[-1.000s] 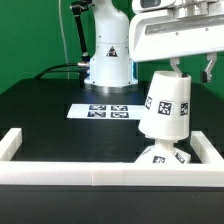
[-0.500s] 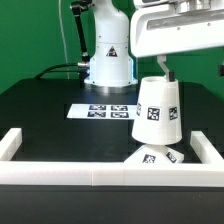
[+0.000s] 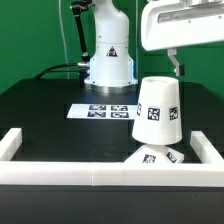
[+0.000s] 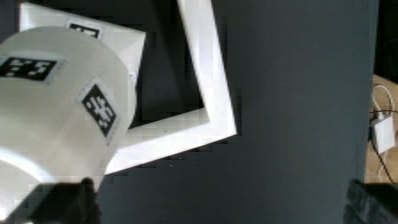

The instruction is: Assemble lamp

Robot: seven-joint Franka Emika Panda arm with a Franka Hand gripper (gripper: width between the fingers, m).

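Looks like the closing step of the lamp build: shade [image 3: 159,112] standing upright over the base [image 3: 158,154], wide end down, narrow end up, tags facing the exterior view. Sits near the corner of the white frame [image 3: 60,172] on the exterior view's right, on the black table [image 3: 40,110]. Bulb not visible anywhere; presumably under the shade, but cannot be confirmed from these views.

Pincer [image 3: 178,66] hangs above and just toward the exterior view's right of the shade's top, apart from it, with nothing between the fingers. Only one dark fingertip clearly visible in the exterior view, and just a blurred dark tip [image 4: 57,203] at the edge of the wrist view, but the fingers are spread wide. Holding nothing.

Wrist view looks down on the shade [image 4: 63,110] from above, with the frame's corner [image 4: 210,100] beside it and bare table beyond.

Next move, as a judgement: pull the arm up and away without brushing the shade, since a nudge at the narrow top could tip it or shift it off the base. Worth checking that the shade sits level; appears upright here, perhaps with a very slight lean, hard to judge.

As for containers: frame acts as a low tray wall, enclosing only the stacked lamp at its corner. Marker board [image 3: 102,111] lies flat outside it, near the robot's pedestal [image 3: 108,62], bearing only tags.
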